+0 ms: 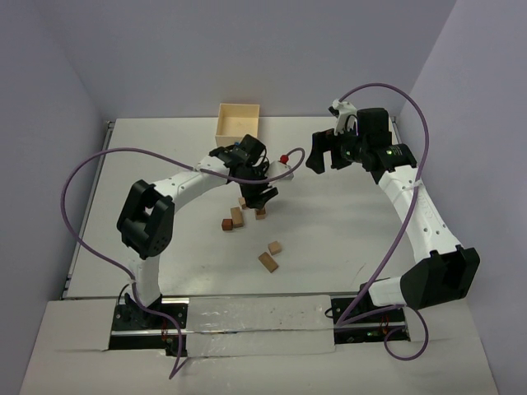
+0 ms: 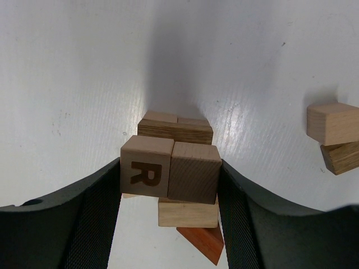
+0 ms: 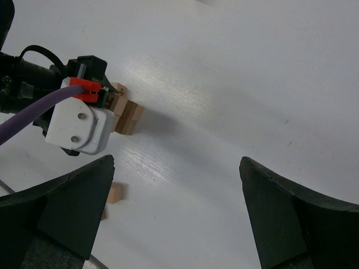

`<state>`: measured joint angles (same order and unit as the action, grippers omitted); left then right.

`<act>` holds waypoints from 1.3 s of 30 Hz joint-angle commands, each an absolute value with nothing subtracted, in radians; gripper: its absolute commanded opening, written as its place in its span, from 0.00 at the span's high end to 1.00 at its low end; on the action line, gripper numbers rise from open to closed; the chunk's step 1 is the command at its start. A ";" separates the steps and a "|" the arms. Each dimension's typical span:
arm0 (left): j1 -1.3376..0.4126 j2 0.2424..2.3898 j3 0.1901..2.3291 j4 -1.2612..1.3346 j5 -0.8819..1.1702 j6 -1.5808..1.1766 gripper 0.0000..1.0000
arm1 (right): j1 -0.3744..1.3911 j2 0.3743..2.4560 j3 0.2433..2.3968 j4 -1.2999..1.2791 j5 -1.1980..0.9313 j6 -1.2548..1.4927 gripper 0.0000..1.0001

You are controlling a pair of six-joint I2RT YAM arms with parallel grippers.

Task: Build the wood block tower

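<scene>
My left gripper [image 2: 170, 182] is shut on two wood blocks held side by side: a cube marked R [image 2: 147, 166] and a plain cube [image 2: 194, 172], each touching a jaw. Right under them lie a pale brick [image 2: 188, 213] and a reddish block [image 2: 203, 242]; a low layered stack [image 2: 175, 128] sits just behind. This low pile [image 1: 252, 202] is all that shows of the tower. From above, the left gripper [image 1: 257, 191] hovers over it. My right gripper [image 1: 327, 153] stands open and empty off to the right, its jaws [image 3: 176, 165] wide over bare table.
Loose wood blocks lie near the pile [image 1: 236, 216], [image 1: 226, 224] and nearer the arms [image 1: 275, 247], [image 1: 268, 261]. Two blocks [image 2: 333, 123] show at the right of the left wrist view. A pale square wooden box [image 1: 238, 119] stands at the back.
</scene>
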<state>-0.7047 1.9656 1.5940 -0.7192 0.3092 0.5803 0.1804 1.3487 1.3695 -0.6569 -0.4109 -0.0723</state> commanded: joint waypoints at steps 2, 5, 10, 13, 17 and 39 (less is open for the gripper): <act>-0.715 1.923 1.582 -0.669 0.308 0.600 0.85 | 0.173 1.345 1.406 -0.651 -0.420 -0.078 0.00; -0.715 1.930 1.578 -0.665 0.308 0.608 0.84 | 0.175 1.343 1.403 -0.649 -0.423 -0.078 0.00; -0.715 1.927 1.564 -0.646 0.292 0.617 0.83 | 0.175 1.341 1.399 -0.648 -0.425 -0.076 0.00; -0.715 1.928 1.560 -0.639 0.288 0.615 0.81 | 0.173 1.342 1.399 -0.647 -0.431 -0.072 0.00; -0.716 1.927 1.555 -0.633 0.282 0.620 0.78 | 0.174 1.346 1.399 -0.646 -0.433 -0.072 0.00; -0.735 1.920 1.538 -0.607 0.261 0.621 0.71 | 0.172 1.344 1.396 -0.643 -0.436 -0.067 0.00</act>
